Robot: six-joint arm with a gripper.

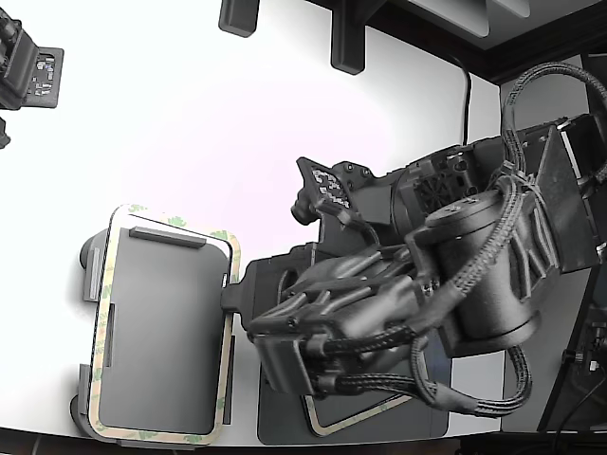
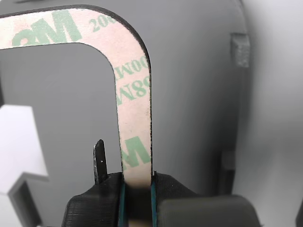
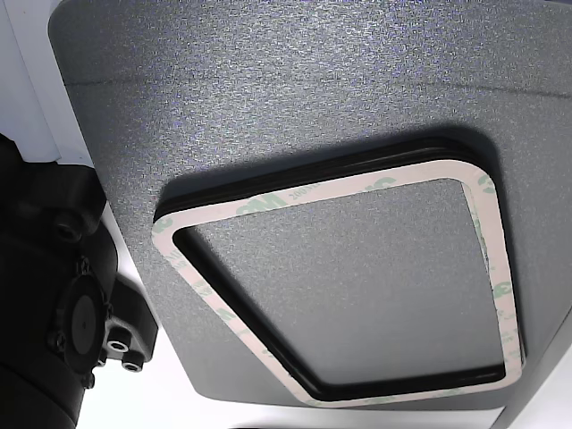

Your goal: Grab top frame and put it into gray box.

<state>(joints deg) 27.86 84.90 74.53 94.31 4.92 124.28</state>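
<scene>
The top frame (image 1: 102, 303) is a thin beige frame with green print and a dark edge. It lies flat over the light gray box (image 1: 156, 332) at the exterior view's lower left, overlapping the box's rim. My gripper (image 1: 230, 294) is shut on the frame's long side nearest the arm, towards its far corner. In the wrist view the jaws (image 2: 137, 182) pinch the frame strip (image 2: 132, 94), with the gray box floor (image 2: 199, 94) and a raised tab (image 2: 240, 49) behind it. I cannot tell whether the frame touches the box.
A stack of identical frames (image 3: 331, 192) lies on a darker gray mat (image 3: 268, 89); it shows under my arm in the exterior view (image 1: 351, 417). Another device (image 1: 24, 66) sits at the far left. Dark stands (image 1: 346, 38) are at the table's back edge.
</scene>
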